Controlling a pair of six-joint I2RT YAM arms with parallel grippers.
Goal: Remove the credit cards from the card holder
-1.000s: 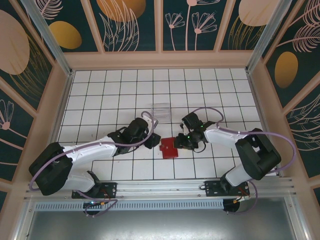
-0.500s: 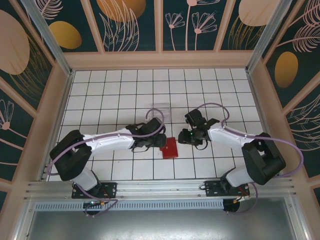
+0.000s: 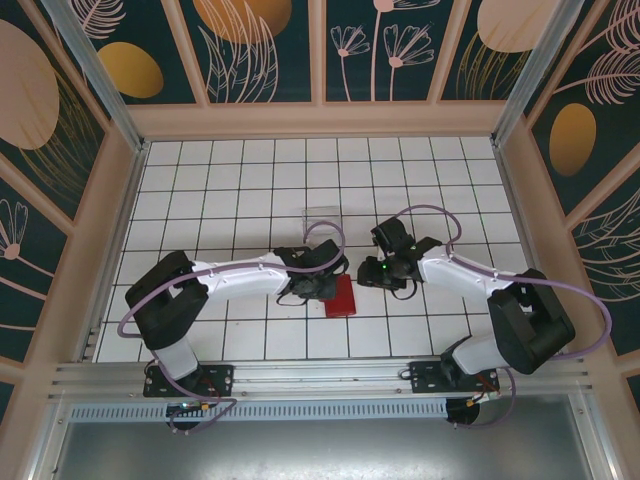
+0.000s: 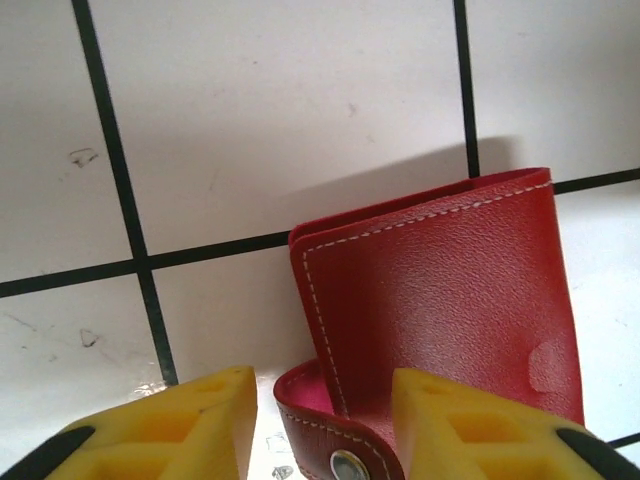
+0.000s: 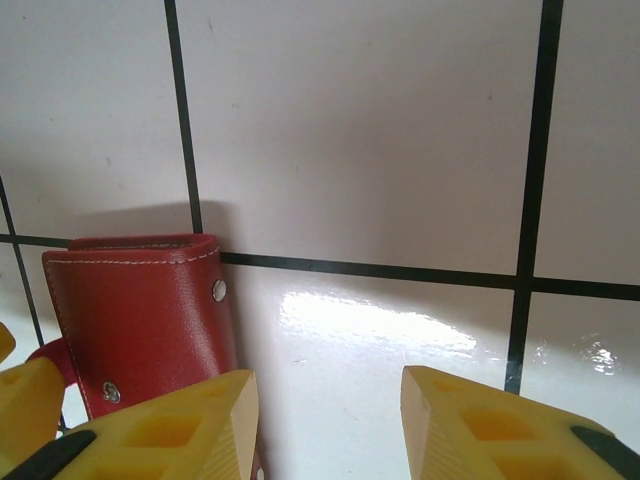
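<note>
The card holder (image 4: 440, 300), a flat red folding wallet of grained, leather-like material with pale stitching along its rounded edges, lies closed on the table directly ahead of the left gripper (image 4: 318, 420). Its narrow red closing tab (image 4: 305, 425), tipped with a small round metal snap (image 4: 348, 465), curls back between that gripper's blocky yellow plastic fingers (image 4: 175, 430), and a sliver of pink lining shows under the curl. The fingers stand moderately apart. The tab lies against the finger at the right of the wrist view, with bare tile between it and the other finger, so nothing is clamped. The right gripper (image 5: 330, 410) sits just beside the wallet's other side. Its yellow fingers are likewise parted over glossy tile with nothing between them, and the wallet's folded edge, with two metal studs, lies ahead and partly behind the finger at the left of that view. The white tiled table (image 3: 230, 190) is smooth and shiny, ruled by thin black grid lines, with faint scuffs and a patch of glare. Beyond the grippers rests a small clear plastic box (image 3: 322, 215). Beige frames hold dark teal wall panels (image 3: 265, 50) painted with peach and gold leaf shapes.
</note>
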